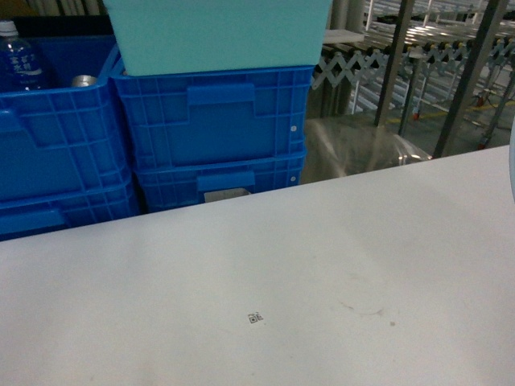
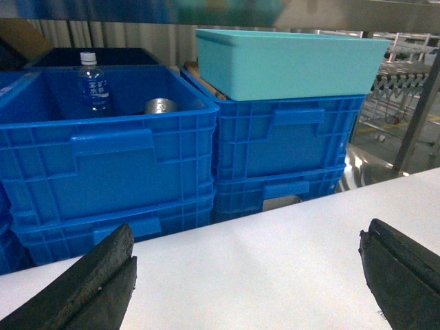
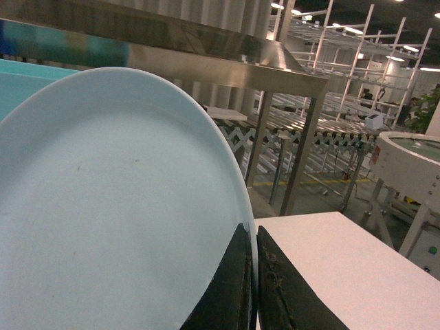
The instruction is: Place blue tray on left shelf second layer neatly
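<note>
The blue tray, a pale glossy oval dish, fills the left of the right wrist view, held on edge. My right gripper is shut on its rim, one finger on each side, above the white table. Only a sliver of the tray's rim shows at the right edge of the head view. The steel shelf stands behind the table; a shiny bare stretch of its tier lies right of the crates. My left gripper hangs open over the table, holding nothing.
Stacked deep-blue crates sit on the shelf behind the table, with a teal bin on the right stack. The left crate holds a water bottle and a can. Conveyor racks stand to the right.
</note>
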You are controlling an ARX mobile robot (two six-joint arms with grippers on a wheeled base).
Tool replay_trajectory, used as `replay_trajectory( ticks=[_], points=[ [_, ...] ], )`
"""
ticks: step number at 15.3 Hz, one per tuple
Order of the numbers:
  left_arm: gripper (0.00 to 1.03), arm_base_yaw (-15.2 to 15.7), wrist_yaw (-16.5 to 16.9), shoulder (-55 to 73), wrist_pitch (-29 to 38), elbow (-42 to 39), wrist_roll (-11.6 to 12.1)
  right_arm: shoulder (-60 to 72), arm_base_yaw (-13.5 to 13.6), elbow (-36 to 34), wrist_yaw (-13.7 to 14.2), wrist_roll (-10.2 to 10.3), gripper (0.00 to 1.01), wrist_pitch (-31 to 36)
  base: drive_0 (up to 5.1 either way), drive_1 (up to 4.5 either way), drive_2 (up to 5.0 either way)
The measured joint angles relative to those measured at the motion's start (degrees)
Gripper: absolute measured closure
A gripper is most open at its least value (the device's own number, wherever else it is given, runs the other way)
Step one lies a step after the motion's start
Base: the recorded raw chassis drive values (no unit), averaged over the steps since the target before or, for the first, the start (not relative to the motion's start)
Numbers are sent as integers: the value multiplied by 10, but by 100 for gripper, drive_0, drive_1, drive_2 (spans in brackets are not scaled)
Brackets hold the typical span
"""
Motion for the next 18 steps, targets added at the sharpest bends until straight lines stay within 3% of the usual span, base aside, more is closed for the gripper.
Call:
replay_trajectory(
  ticks=[8, 18],
  points=[
    [5, 0, 0, 0, 0, 0, 0, 0, 0, 0, 0, 0, 99, 0, 0, 0, 0],
    [5, 0, 0, 0, 0, 0, 0, 0, 0, 0, 0, 0, 99, 0, -156, -156, -156]
  ],
)
